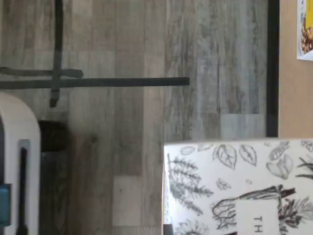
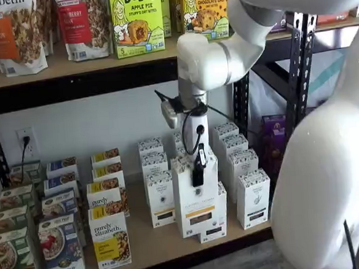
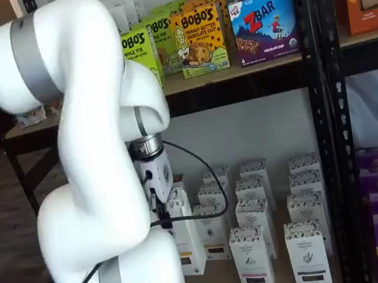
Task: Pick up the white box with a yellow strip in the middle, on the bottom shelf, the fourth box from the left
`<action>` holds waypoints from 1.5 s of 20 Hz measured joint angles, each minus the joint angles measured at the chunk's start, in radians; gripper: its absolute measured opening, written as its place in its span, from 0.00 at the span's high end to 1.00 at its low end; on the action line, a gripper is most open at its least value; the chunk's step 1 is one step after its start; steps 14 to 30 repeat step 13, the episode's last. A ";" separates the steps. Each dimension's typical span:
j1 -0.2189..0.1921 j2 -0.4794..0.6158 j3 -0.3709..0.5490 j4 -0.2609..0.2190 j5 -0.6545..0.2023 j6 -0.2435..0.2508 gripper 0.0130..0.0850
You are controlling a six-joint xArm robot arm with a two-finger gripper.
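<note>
The gripper (image 2: 199, 173) pinches the top of the white box (image 2: 198, 204), which sits at the front of the bottom shelf (image 2: 157, 250), seemingly raised a little above its neighbours. The grasp looks done; lifting clear and pulling out remain. Open floor lies before the shelf, though a white round-cornered object (image 2: 254, 198) stands just beside it.

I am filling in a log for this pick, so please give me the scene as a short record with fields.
target: the white box, upright, yellow-orange band low on its front, standing forward of the other white cartons
pincer: the pincer is at the box's top; one black finger shows on its front, apparently closed on it
wrist view: the box's patterned top reaches past the black rail, over the floor
support: the bottom shelf, light wood
neighbour: purely elizabeth box, apart from the target
</note>
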 joint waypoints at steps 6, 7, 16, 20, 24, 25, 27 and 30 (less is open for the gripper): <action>-0.012 -0.121 0.003 0.034 0.108 -0.025 0.56; -0.011 -0.141 -0.002 0.030 0.129 -0.020 0.56; -0.001 -0.197 -0.023 0.002 0.196 0.012 0.56; -0.001 -0.197 -0.023 0.002 0.196 0.012 0.56; -0.001 -0.197 -0.023 0.002 0.196 0.012 0.56; -0.001 -0.197 -0.023 0.002 0.196 0.012 0.56; -0.001 -0.197 -0.023 0.002 0.196 0.012 0.56; -0.001 -0.197 -0.023 0.002 0.196 0.012 0.56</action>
